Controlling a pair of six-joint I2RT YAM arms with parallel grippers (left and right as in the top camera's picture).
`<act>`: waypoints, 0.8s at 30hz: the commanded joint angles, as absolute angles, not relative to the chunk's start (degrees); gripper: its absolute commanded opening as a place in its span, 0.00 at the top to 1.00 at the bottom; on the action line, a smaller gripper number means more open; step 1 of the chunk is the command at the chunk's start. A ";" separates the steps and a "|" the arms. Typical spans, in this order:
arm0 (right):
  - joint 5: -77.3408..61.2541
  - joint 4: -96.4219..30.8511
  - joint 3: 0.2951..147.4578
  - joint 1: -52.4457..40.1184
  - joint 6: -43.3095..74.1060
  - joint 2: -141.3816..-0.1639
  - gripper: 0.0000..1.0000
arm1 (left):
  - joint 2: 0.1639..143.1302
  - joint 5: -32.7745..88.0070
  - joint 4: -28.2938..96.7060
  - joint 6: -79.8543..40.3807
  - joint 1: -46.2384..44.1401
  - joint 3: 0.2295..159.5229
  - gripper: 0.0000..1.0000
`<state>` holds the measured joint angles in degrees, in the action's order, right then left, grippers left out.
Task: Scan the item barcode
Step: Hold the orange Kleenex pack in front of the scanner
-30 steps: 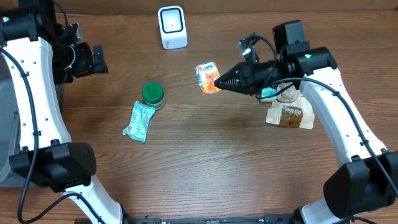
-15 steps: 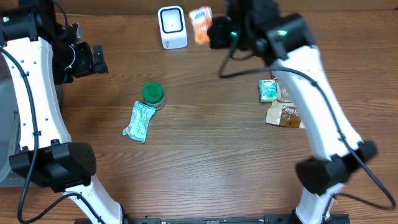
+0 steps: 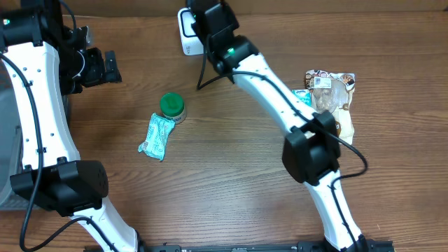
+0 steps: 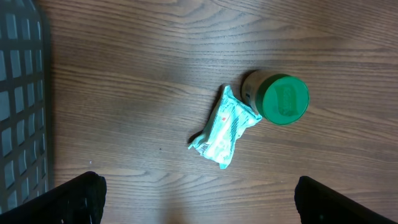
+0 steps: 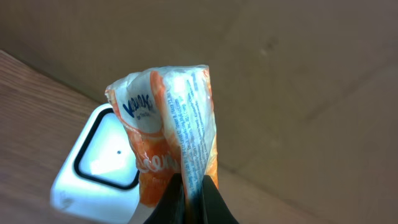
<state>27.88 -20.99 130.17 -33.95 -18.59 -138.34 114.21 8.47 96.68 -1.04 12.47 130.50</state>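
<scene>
My right gripper [image 5: 191, 194] is shut on the lower edge of an orange and white packet [image 5: 168, 118], which stands upright between the fingers. The packet hangs just in front of the white scanner [image 5: 93, 168], whose black-rimmed window shows at its left. From overhead, the right arm [image 3: 222, 38] reaches to the table's far edge and covers the right part of the scanner [image 3: 185, 36]; the packet is hidden under the wrist there. My left gripper [image 3: 106, 67] stays at the far left, open and holding nothing, with both fingertips [image 4: 79, 198] at the bottom corners of the left wrist view.
A green-lidded jar [image 3: 171, 106] and a teal packet [image 3: 156, 136] lie left of centre. Brown snack bags [image 3: 330, 91] sit at the right. A grey wire basket [image 4: 22, 106] lies at the left edge. A cardboard wall [image 5: 298, 74] rises behind the scanner.
The right arm has swung from the middle right to the far edge, carrying the orange packet up to the scanner. The left arm has not moved.
</scene>
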 commanded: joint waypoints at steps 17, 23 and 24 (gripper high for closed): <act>25.43 -9.04 131.20 -34.81 -33.10 -149.23 0.96 | 112.81 8.38 96.79 0.03 12.36 131.63 0.00; 25.43 -7.90 131.22 -34.81 -33.12 -149.23 0.96 | 112.81 8.38 96.82 0.03 12.36 131.63 0.00; 25.43 -7.77 131.22 -34.81 -33.12 -149.23 0.96 | 112.81 8.38 96.79 0.03 12.36 131.63 0.00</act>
<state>25.87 -8.47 130.17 -34.87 -33.06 -149.47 114.21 8.47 96.68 -1.04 12.47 130.50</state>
